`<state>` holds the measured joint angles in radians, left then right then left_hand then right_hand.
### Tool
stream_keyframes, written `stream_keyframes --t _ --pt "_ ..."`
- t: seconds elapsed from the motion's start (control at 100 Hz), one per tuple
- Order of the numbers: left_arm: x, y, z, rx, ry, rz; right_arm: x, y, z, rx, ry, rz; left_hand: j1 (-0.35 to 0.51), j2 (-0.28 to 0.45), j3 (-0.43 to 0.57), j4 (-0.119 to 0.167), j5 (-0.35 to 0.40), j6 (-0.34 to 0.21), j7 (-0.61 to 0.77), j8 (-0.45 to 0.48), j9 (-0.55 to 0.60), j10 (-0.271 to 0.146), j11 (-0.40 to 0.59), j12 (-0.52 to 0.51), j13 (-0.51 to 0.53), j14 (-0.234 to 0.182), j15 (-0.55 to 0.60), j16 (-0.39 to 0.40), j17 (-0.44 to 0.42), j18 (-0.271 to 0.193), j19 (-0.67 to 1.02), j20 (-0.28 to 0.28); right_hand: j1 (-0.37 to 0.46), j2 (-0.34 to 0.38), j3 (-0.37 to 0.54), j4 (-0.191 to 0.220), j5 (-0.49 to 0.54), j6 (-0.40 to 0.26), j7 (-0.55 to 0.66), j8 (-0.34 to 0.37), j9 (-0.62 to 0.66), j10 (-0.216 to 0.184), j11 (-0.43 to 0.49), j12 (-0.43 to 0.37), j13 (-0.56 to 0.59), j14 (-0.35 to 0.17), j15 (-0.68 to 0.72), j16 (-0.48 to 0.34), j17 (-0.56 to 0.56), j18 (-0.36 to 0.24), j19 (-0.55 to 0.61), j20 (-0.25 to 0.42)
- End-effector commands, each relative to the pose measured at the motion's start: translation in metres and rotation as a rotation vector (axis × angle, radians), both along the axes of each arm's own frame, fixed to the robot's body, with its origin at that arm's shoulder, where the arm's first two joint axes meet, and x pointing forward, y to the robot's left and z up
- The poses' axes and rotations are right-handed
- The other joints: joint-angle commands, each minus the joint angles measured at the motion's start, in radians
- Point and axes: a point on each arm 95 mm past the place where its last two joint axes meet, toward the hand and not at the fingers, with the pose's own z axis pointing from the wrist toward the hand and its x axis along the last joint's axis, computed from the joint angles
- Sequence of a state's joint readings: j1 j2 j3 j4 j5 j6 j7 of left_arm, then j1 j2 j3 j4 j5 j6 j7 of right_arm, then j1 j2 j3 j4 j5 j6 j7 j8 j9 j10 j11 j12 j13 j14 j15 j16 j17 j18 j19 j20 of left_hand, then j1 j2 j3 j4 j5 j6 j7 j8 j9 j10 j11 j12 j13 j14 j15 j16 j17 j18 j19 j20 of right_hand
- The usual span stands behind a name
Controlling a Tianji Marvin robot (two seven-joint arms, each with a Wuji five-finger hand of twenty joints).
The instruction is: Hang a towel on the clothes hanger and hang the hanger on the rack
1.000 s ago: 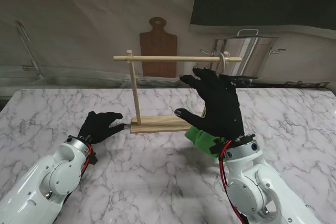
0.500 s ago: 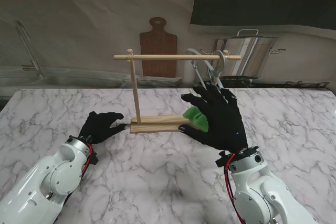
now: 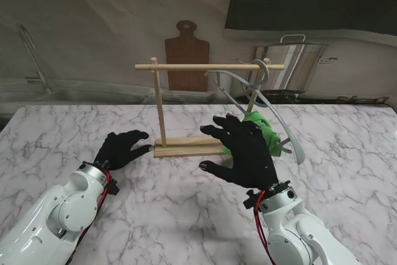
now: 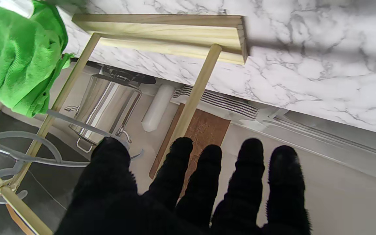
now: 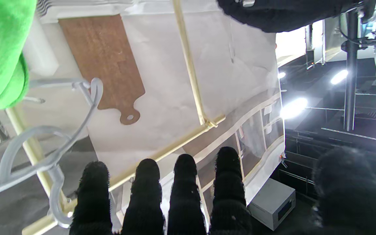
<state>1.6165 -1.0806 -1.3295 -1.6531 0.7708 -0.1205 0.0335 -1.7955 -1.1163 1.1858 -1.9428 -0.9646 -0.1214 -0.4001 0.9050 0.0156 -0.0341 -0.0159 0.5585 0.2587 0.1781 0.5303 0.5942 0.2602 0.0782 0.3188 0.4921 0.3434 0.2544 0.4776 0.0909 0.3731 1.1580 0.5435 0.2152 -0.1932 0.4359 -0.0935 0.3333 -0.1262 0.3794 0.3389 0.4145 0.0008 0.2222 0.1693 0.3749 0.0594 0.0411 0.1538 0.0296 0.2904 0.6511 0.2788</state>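
Note:
The wooden rack (image 3: 186, 147) stands mid-table, with its bar (image 3: 211, 67) across the top. A grey clothes hanger (image 3: 282, 122) hooks over the bar's right end and hangs tilted. The green towel (image 3: 260, 127) is bunched on it. My right hand (image 3: 242, 153) hovers open just in front of the towel, fingers spread and holding nothing. My left hand (image 3: 121, 148) hovers part open above the marble beside the left end of the rack's base. The left wrist view shows the towel (image 4: 18, 62), hanger (image 4: 28, 158) and base (image 4: 175, 32). In the right wrist view the hanger's hook (image 5: 73, 130) is on the bar (image 5: 162, 153).
A wooden cutting board (image 3: 186, 54) leans against the back wall behind the rack. A steel pot (image 3: 298, 63) stands at the back right, and a faucet (image 3: 31, 54) and sink at the back left. The marble table (image 3: 347, 147) stretches to both sides.
My right hand came down and back from the bar and let go of the hanger. The hanger with the towel now hangs from the bar, swung out to the right. The left hand barely moved.

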Motion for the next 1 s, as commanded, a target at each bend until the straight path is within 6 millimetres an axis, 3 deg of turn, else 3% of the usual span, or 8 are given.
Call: stream_keyframes --t 0.0,0.38,0.59,0.99 --pt "-0.003 -0.007 0.0 -0.025 0.009 -0.018 0.005 0.0 -0.01 -0.007 0.034 0.012 0.022 0.054 -0.004 -0.003 -0.028 -0.003 -0.017 -0.021 -0.046 0.002 -0.02 -0.023 -0.033 -0.02 -0.021 -0.023 -0.005 -0.011 -0.508 -0.024 -0.012 0.045 -0.018 0.026 -0.034 -0.007 -0.017 -0.001 -0.02 -0.006 0.016 0.005 0.016 -0.027 0.005 -0.006 0.003 -0.017 0.016 0.014" --pt "-0.005 -0.019 -0.002 -0.151 0.045 -0.049 0.044 -0.007 -0.059 0.079 0.236 0.019 0.023 0.06 -0.004 -0.004 -0.044 0.0 -0.023 -0.026 -0.091 0.01 -0.025 -0.042 -0.064 -0.019 -0.031 -0.039 -0.013 -0.031 -0.526 -0.04 -0.006 0.106 -0.068 0.024 -0.098 -0.022 0.005 0.011 -0.058 -0.046 0.048 0.02 0.004 -0.062 0.012 -0.011 -0.001 -0.037 0.041 0.0" --pt "-0.003 -0.024 -0.006 -0.195 0.075 -0.06 0.054 -0.016 -0.08 0.144 0.373 -0.022 0.024 0.064 -0.003 -0.004 -0.057 0.003 -0.028 -0.029 -0.097 0.009 -0.024 -0.045 -0.072 -0.02 -0.033 -0.044 -0.015 -0.04 -0.533 -0.045 -0.005 0.126 -0.096 0.025 -0.127 -0.031 0.028 0.015 -0.075 -0.059 0.067 0.027 -0.008 -0.068 0.018 -0.012 -0.011 -0.045 0.042 -0.01" --pt "0.002 -0.028 -0.01 -0.235 0.095 -0.067 0.067 -0.035 -0.095 0.227 0.468 -0.057 0.026 0.07 -0.004 -0.003 -0.084 0.016 -0.039 -0.036 -0.093 0.009 -0.017 -0.038 -0.073 -0.021 -0.024 -0.04 -0.013 -0.045 -0.53 -0.042 0.014 0.124 -0.109 0.027 -0.123 -0.038 0.038 0.006 -0.063 -0.067 0.062 0.022 -0.007 -0.073 0.023 -0.01 -0.012 -0.046 0.036 -0.013"
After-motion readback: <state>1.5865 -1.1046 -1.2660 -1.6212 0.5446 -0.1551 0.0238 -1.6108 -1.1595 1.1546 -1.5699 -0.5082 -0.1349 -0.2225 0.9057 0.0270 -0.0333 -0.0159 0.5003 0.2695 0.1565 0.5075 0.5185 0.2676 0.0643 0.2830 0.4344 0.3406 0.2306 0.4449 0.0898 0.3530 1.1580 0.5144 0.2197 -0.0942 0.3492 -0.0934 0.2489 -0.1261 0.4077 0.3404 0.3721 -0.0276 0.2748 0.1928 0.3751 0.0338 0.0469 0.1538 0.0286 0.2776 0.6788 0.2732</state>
